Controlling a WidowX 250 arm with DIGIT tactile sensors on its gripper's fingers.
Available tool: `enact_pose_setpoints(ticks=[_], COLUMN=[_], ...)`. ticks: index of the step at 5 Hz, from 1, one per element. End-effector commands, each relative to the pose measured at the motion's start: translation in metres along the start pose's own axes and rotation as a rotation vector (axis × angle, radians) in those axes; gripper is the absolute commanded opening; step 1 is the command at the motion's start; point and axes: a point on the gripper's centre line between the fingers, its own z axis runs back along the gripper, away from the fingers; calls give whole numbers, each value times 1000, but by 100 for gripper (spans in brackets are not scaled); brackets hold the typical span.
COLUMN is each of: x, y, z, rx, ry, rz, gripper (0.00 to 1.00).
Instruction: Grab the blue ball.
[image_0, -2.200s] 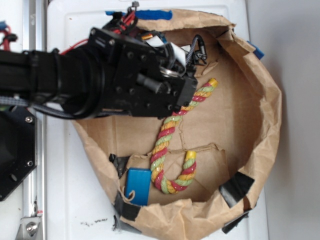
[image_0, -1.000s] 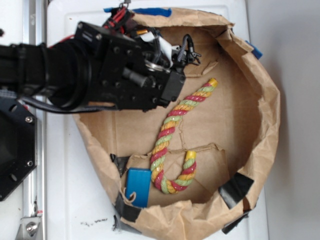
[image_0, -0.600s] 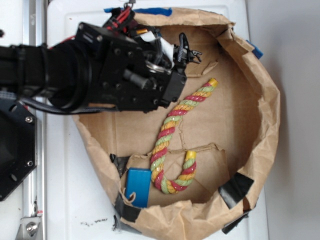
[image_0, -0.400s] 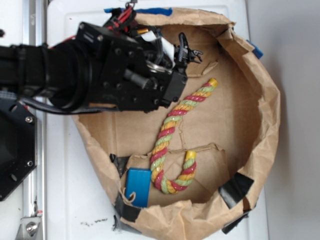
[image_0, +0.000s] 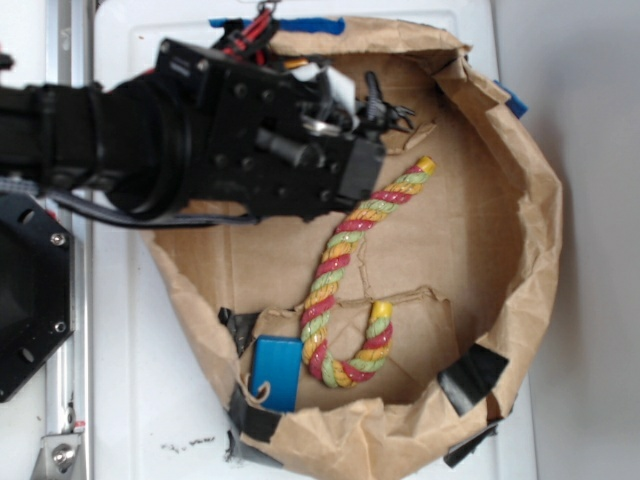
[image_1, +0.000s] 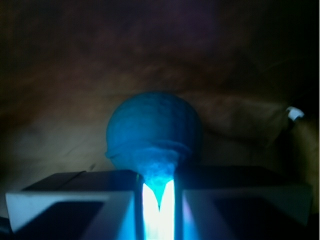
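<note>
My gripper (image_1: 159, 200) sat low against the back wall of the brown paper tub (image_0: 530, 200), near its far-left corner, and from the exterior view my own arm (image_0: 200, 150) hid whatever it had reached. The wrist view settled that: the blue ball (image_1: 152, 132) filled the middle of the picture, its lower part pinched in the narrow bright slit between my two fingers (image_1: 80, 200), which stood nearly together around it. So I judged the grasp itself as made, or very nearly, with only a small part of the ball caught. The next move called for keeping the squeeze firm and lifting straight up, slowly, clear of the striped rope (image_0: 345, 270) and the tub's folded rim, since so shallow a hold could slip.
</note>
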Motion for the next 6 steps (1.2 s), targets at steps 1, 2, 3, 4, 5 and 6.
enact_pose_setpoints(ticks=[1,2,3,4,5,6], x=[-14,-32,-40,-48,-53,-42], y=[-43,-38,-29,-7,9,16], z=[42,68,98,131,150,157], rx=[-44,-82,-66,-98,-135,-144], ry=[416,558,647,594,438,413], rz=[-309,-497,-596,-632,-595,-631], gripper=[0,0,0,0,0,0])
